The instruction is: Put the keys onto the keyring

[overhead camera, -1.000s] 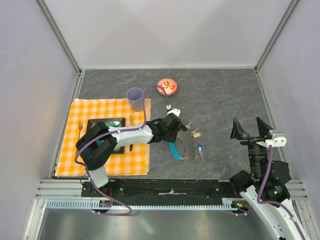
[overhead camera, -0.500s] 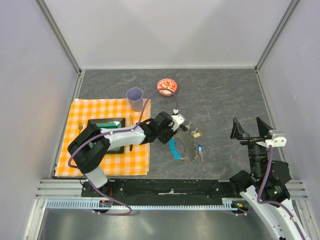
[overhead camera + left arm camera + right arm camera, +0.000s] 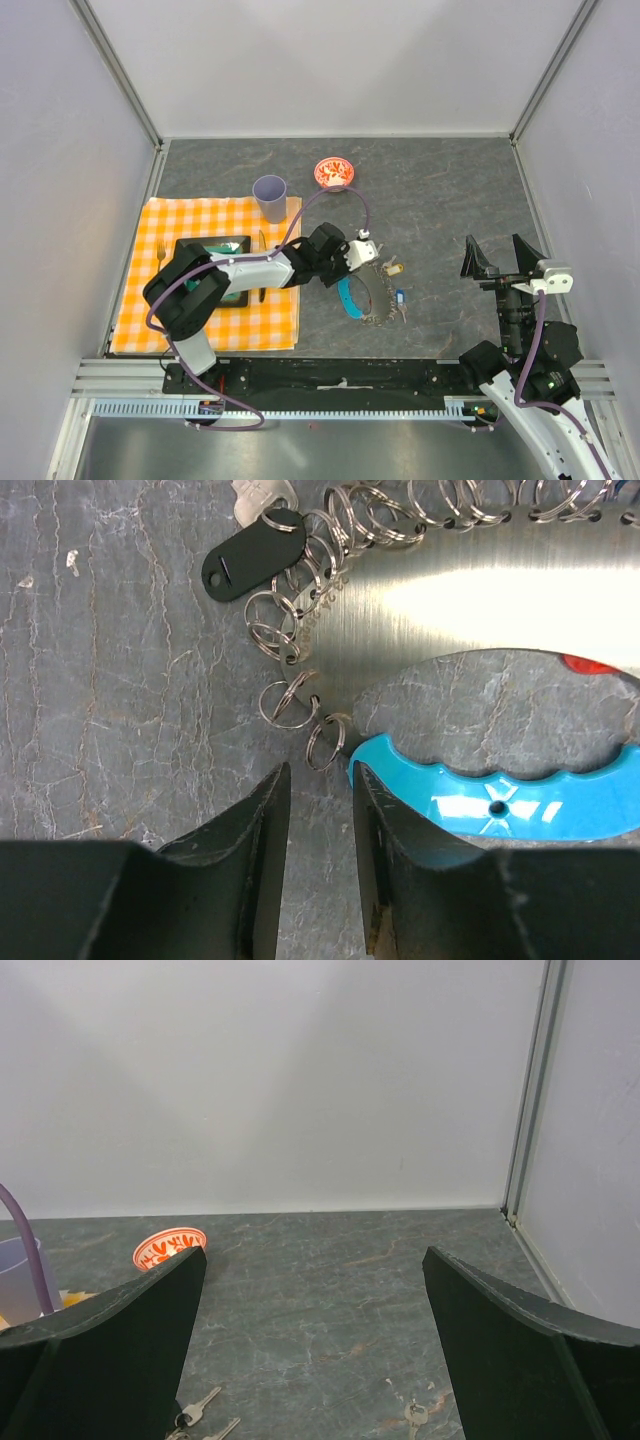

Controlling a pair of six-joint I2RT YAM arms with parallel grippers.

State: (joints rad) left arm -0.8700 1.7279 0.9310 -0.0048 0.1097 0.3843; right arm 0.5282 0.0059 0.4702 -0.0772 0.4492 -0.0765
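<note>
Left gripper (image 3: pixel 319 776), jaws narrowly parted and empty, hovers beside the keyring's (image 3: pixel 430 585) blue handle (image 3: pixel 480 795) on the table. The keys (image 3: pixel 393 268) lie alongside. Centre one small ring (image 3: pixel 322 742) between the fingers before closing. Right gripper (image 3: pixel 315 1256) stands wide apart, idle.

Right gripper (image 3: pixel 315 1260) fingers stand wide apart above the grey table (image 3: pixel 330 1360). Red patterned bowl (image 3: pixel 168 1249) sits far left. Near left: apparently two keys (image 3: pixel 205 1402).
</note>
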